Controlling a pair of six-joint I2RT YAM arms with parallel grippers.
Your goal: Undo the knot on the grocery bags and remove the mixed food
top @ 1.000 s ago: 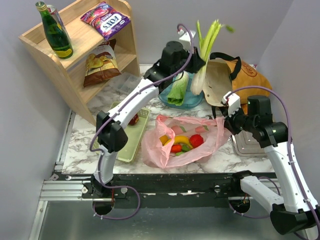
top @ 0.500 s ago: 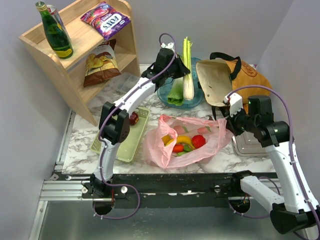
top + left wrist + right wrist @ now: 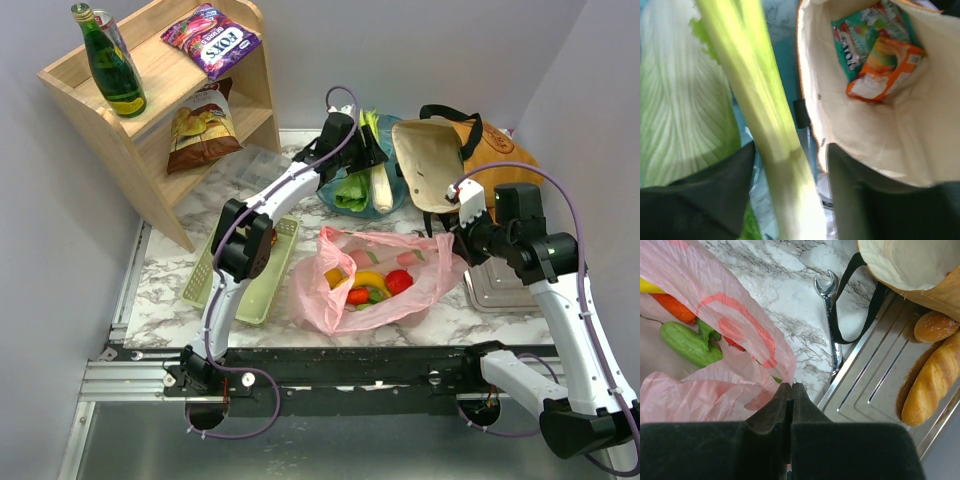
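As seen from above, the bench point(image 3: 160, 290) carries the tote point(image 3: 505, 160) at its far right, mouth gaping. At mid-bench the pink bag point(image 3: 320, 290) lies with its top loose and spread, a banana point(image 3: 368, 280), a red fruit point(image 3: 398, 282) and a carrot point(image 3: 675, 310) inside. The right hand point(image 3: 791, 385) is clamped tight on that bag's right rim. Left of the tote sits the bowl point(image 3: 398, 200). Over it the left hand point(image 3: 360, 155) has its fingers point(image 3: 700, 200) apart, with a pale stalk point(image 3: 765, 100) between them beside a leaf point(image 3: 675, 110). Inside the tote lie a teal packet point(image 3: 860, 35) and an orange packet point(image 3: 885, 65).
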